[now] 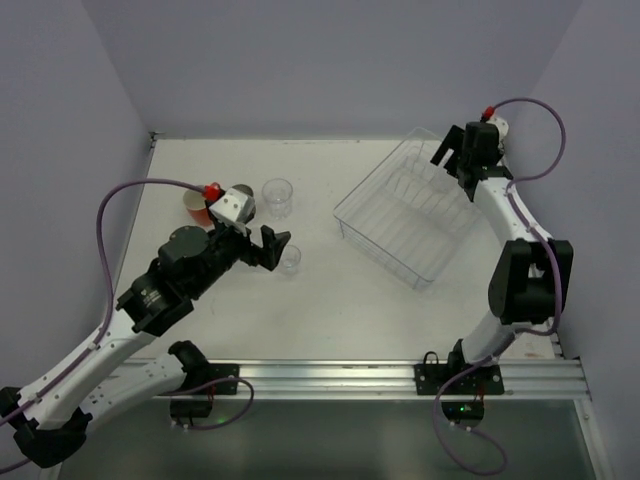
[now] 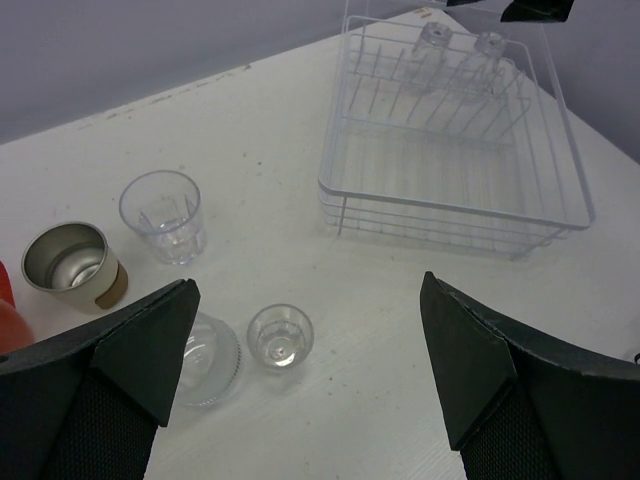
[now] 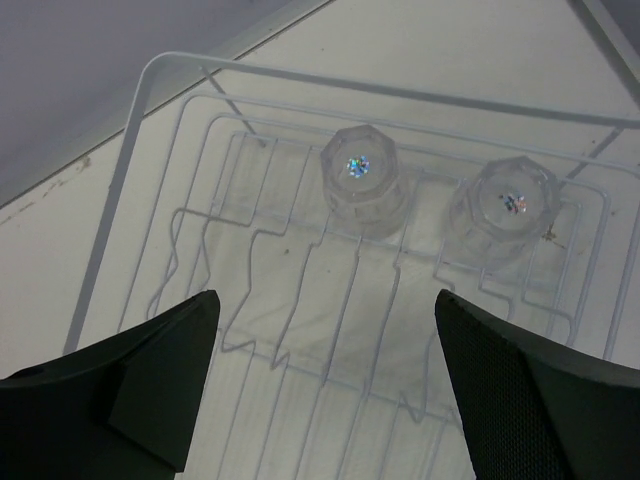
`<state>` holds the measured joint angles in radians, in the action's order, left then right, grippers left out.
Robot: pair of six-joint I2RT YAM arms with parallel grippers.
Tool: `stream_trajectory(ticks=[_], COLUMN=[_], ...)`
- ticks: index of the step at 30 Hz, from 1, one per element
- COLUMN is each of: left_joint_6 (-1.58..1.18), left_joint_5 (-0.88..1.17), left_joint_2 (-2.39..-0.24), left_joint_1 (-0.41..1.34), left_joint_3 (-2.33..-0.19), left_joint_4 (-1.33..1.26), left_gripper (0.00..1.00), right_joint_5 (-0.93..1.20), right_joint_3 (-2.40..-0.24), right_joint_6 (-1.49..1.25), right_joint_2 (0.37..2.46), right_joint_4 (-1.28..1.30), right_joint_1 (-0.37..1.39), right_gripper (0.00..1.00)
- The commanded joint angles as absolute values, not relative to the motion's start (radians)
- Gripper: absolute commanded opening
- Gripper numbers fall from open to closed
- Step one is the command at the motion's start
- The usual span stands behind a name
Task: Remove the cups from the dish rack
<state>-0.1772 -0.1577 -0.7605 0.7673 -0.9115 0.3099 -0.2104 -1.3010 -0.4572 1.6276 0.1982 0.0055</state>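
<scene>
The left claw (image 2: 308, 300) is held open near a small tumbler (image 2: 280, 335); the right claw (image 3: 328, 310) is spread above two upturned tumblers (image 3: 363, 180) in the rack (image 3: 150, 75)

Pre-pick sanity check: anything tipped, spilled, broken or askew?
Nothing spilled or broken. The dish rack sits skewed on the table, not square to its edges. One clear tumbler and a second tumbler stand upside down in it, normal for draining. Outside it, the upright tumbler and beige cup look fine.
</scene>
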Motion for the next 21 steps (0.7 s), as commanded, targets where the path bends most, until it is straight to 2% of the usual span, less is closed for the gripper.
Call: stream_trajectory(ticks=[1,8,14,21], left_joint_6=[-0.135,-0.132,-0.129,-0.127], left_joint_5=[-0.204,-0.206,-0.206,-0.204], left_joint_2=[-0.750,-0.762,-0.768,-0.772], left_joint_1=[0.772,0.770,0.770,0.770], left_joint_3=[-0.879,-0.867,-0.864,-0.864], left_joint_4=[0.229,0.233,0.226,0.226], left_gripper=[1.00,1.00,1.00,1.00], right_joint_5=[-0.270,-0.282,-0.210,-0.173], right_joint_3=[-1.525,-1.745,-1.790,-1.835], right_joint_6=[-0.394,-0.327,-0.328,-0.314], right_joint_2=[1.777,1.977,2.034,2.086], right_joint_4=[0.285,0.394,0.420,0.457], right_joint_1=[-0.038,-0.069,-0.077,-0.075], right_gripper=[0.91,0.90,0.82,0.81])
